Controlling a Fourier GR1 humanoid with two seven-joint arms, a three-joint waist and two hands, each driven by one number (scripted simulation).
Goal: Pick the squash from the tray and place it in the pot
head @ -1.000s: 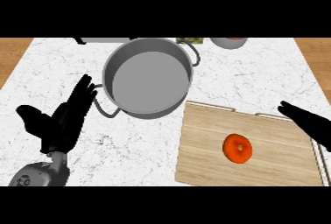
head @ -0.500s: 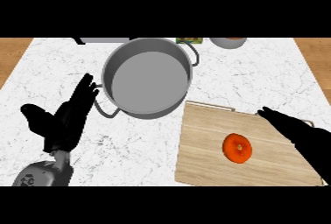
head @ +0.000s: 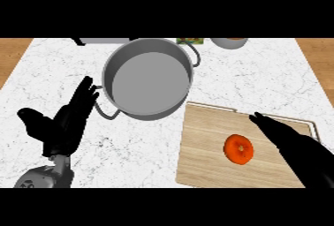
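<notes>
1. Squash (head: pixel 239 149): an orange, rounded thing lying on the wooden tray (head: pixel 203 145), near the tray's middle. It looks about as wide as long, so no long axis can be told.
2. Right hand (head: pixel 287 137): over the tray, just to the right of the squash and apart from it, fingers straight and pressed together, pointing up and left. The squash lies to the hand's left; this is judged the nearer hand for the pick. Its wrist and forearm are cut off at the lower right.
3. Left hand (head: pixel 65 126): resting open at the left over the desk (head: pixel 130 145), fingers up, well apart from the tray.
4. Pot (head: pixel 147 78): farther off, beyond the tray's left corner, with nothing in it; its near handle lies beside the left hand's fingertips.
5. Far edge: several small things, too cut off to name.
</notes>
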